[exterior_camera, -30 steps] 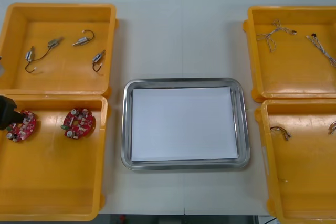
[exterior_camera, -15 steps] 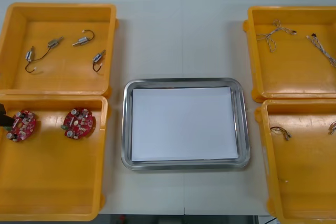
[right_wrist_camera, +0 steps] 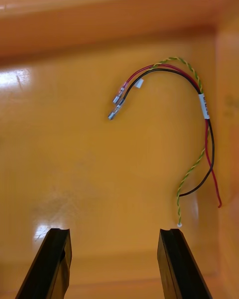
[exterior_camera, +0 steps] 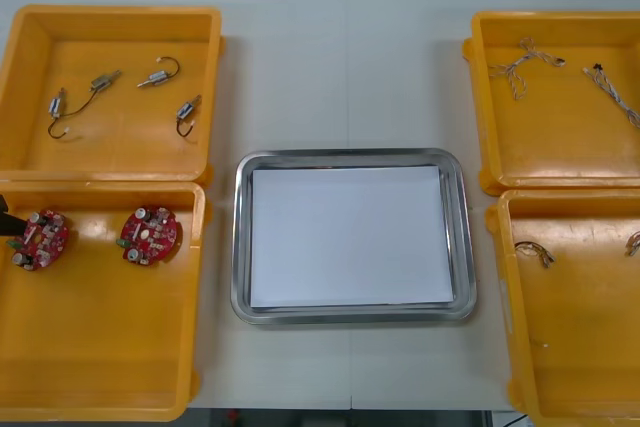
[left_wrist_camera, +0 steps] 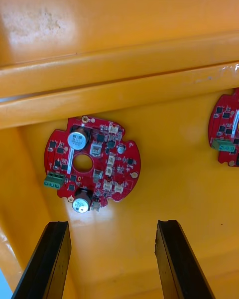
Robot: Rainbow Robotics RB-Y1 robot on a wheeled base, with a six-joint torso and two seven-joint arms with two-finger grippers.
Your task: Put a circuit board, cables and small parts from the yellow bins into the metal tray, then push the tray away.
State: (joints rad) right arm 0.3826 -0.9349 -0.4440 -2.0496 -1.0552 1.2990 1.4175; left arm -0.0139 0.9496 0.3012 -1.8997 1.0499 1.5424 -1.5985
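Two round red circuit boards (exterior_camera: 40, 237) (exterior_camera: 150, 234) lie in the near left yellow bin (exterior_camera: 100, 347). My left gripper (left_wrist_camera: 112, 259) hovers open over that bin, with the left board (left_wrist_camera: 92, 162) just beyond its fingertips and the other board (left_wrist_camera: 226, 127) off to the side. A dark tip of it shows at the front view's left edge (exterior_camera: 5, 219). My right gripper (right_wrist_camera: 112, 264) is open above the floor of an orange bin, short of a red, black and yellow-green cable bundle (right_wrist_camera: 199, 104). The metal tray (exterior_camera: 240, 237), white inside, sits in the middle.
The far left bin (exterior_camera: 120, 137) holds several small metal parts (exterior_camera: 100, 80) with black leads. The far right bin (exterior_camera: 550, 137) holds thin cables (exterior_camera: 520, 65). A cable (exterior_camera: 533, 252) lies in the near right bin (exterior_camera: 580, 347).
The left gripper has drawn back to the left, from beside the left board to almost out of the front view. The boards and the tray have not moved.
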